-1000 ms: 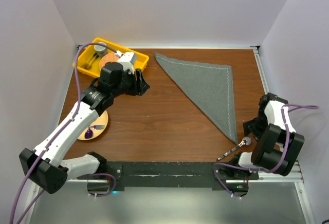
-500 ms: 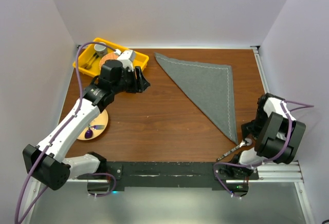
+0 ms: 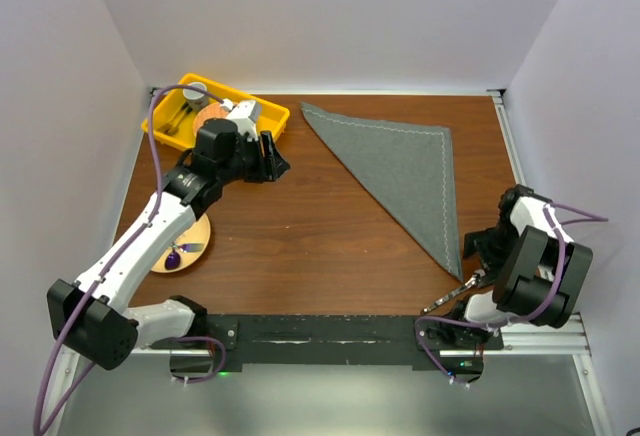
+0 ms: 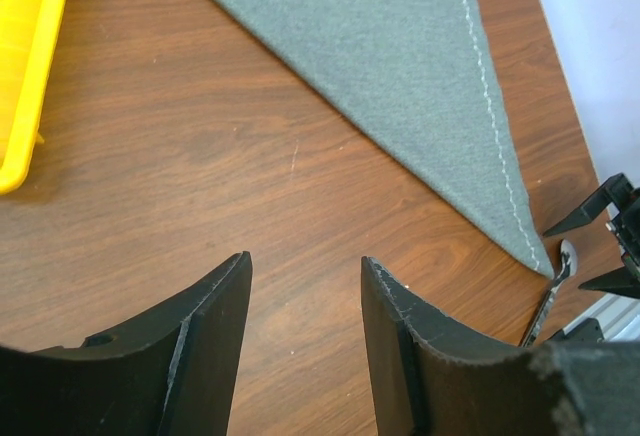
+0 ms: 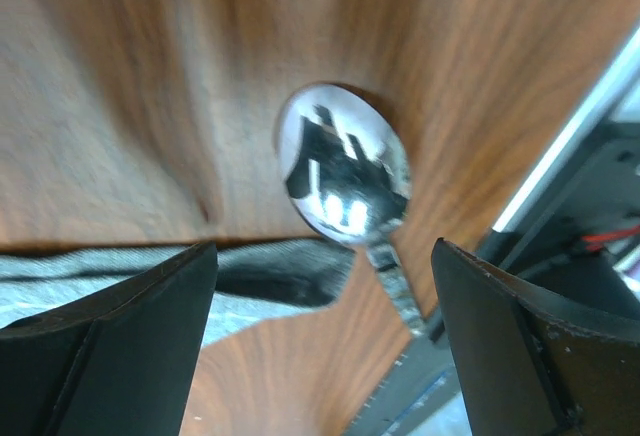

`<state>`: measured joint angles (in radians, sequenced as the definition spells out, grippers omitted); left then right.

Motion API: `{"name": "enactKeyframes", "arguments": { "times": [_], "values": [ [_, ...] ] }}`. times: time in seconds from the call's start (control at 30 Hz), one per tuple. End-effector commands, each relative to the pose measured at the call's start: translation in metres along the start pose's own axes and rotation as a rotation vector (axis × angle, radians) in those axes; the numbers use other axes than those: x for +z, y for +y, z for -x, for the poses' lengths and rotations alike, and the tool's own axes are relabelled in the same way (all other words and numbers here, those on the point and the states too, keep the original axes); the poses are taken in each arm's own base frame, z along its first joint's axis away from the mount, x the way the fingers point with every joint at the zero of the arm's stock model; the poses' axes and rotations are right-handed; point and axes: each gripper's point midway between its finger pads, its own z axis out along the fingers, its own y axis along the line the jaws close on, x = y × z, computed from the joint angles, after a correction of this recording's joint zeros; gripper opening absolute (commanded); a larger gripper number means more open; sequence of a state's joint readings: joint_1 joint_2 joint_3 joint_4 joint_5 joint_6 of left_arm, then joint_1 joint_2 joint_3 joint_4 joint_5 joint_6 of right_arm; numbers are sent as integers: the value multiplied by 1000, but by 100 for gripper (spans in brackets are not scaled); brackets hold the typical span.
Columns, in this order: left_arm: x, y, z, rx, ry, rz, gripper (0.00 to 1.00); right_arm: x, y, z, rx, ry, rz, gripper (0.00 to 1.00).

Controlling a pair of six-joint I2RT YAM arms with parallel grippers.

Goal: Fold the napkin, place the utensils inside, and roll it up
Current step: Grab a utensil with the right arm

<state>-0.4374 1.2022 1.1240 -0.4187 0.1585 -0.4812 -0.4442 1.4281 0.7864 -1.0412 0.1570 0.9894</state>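
Left fingers (image 4: 215,351) spread beside yellow bin (image 3: 276,115) holding orange plate (image 3: 208,117).

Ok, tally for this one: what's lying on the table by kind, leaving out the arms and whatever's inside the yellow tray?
Napkin: 1
Spoon: 1
Yellow tray: 1
Plate: 1
Small purple thing on the plate, too small to identify: 1
Total: 5

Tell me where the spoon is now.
Top view: the spoon lies at the table's near right edge, beside the napkin's nearest corner, below the right end effector.
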Motion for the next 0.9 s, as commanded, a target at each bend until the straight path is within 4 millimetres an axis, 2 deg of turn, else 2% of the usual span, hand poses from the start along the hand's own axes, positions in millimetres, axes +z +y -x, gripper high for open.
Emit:
{"name": "enactKeyframes", "arguments": {
  "times": [0.0,0.17,0.37,0.5,0.57,0.6,0.67,0.77,0.83,0.87],
  "values": [
    [-2,2,3,-6,-26,-10,53,7,20,4,54,-6,59,94],
    [3,4,-1,-16,-18,-15,53,5,50,14,15,4,145,98],
    [8,0,-7,-1,-14,-63,54,-38,54,42,-55,-123,199,98],
    [10,1,-18,0,6,-85,54,-44,84,42,-107,-104,337,98],
    [10,3,-24,-1,13,-86,54,-49,90,44,-131,-94,346,98],
    [10,3,-26,0,17,-85,54,-48,82,42,-153,-81,308,98],
    [11,5,-27,3,19,-81,54,-55,70,56,-164,-151,244,98],
    [12,6,-25,18,17,-75,54,-56,33,59,-189,-195,105,98],
    [12,6,-22,22,15,-73,54,-52,16,51,-197,-182,60,98],
    [13,6,-23,27,20,-72,54,-42,6,45,-200,-168,25,98]
  ]
}}
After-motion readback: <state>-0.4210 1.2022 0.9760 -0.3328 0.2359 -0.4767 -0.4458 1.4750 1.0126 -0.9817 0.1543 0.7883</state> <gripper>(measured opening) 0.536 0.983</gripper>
